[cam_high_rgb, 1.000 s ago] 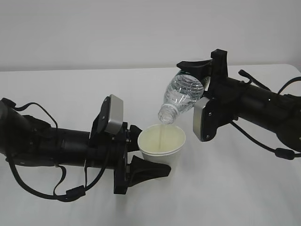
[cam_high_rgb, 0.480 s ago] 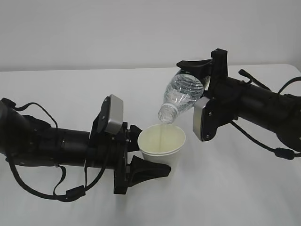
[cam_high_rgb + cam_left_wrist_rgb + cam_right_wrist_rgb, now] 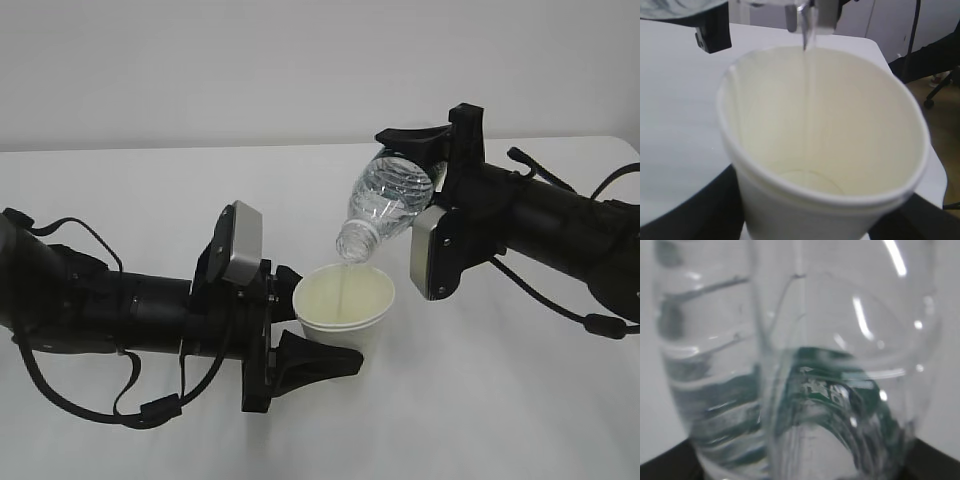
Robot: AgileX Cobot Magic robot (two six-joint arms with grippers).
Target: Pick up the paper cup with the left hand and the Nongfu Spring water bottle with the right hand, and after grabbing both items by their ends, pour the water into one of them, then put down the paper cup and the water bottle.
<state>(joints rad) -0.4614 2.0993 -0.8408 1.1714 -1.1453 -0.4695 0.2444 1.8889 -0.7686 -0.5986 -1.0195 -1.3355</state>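
With the right hand (image 3: 410, 150) clamped on the base of the tilted clear ribbed plastic bottle (image 3: 385, 205) and the left hand (image 3: 315, 325) gripping the small white paper cup (image 3: 345, 305) mid-table, keep the neck centred so the thin stream of water (image 3: 807, 75) clears the rim.

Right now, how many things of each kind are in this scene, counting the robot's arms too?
Robot arms with grippers: 2, the left hand and the right hand
Paper cup: 1
Water bottle: 1
Stream of water: 1
White table: 1
Total: 6
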